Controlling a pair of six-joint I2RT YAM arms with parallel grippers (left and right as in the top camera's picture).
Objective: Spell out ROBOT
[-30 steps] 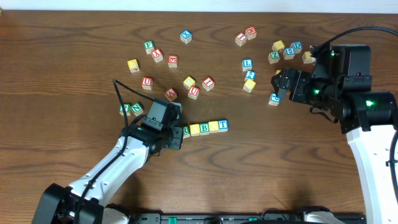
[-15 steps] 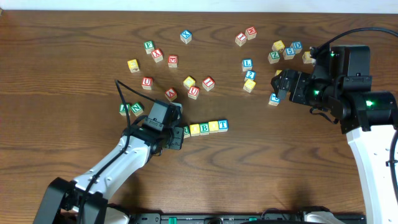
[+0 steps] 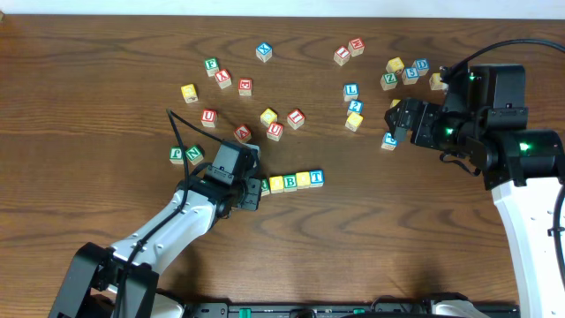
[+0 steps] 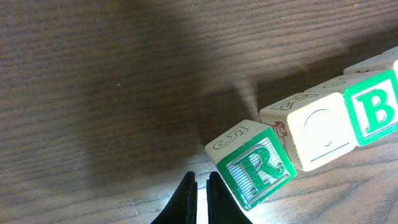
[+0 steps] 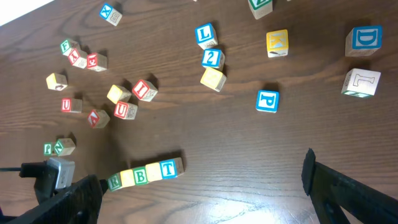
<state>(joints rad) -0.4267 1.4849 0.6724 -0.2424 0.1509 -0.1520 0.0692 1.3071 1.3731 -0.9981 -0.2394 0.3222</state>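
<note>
The dark wood-grained counter (image 3: 397, 238) filled nearly every view, only a pale strip (image 3: 132, 5) showing beyond its far edge, with loose letter cubes (image 3: 274, 130) scattered over its far half. Near the middle lay the ROBOT row (image 3: 290, 182), its green R cube (image 4: 256, 172) slightly askew yet touching the yellow-faced cube (image 4: 320, 132) next along. The jaws of the left arm (image 3: 190, 216) were pressed together just beside that R cube, while those of the right arm (image 3: 499, 141) stood wide apart, empty, over the counter's right side.
</note>
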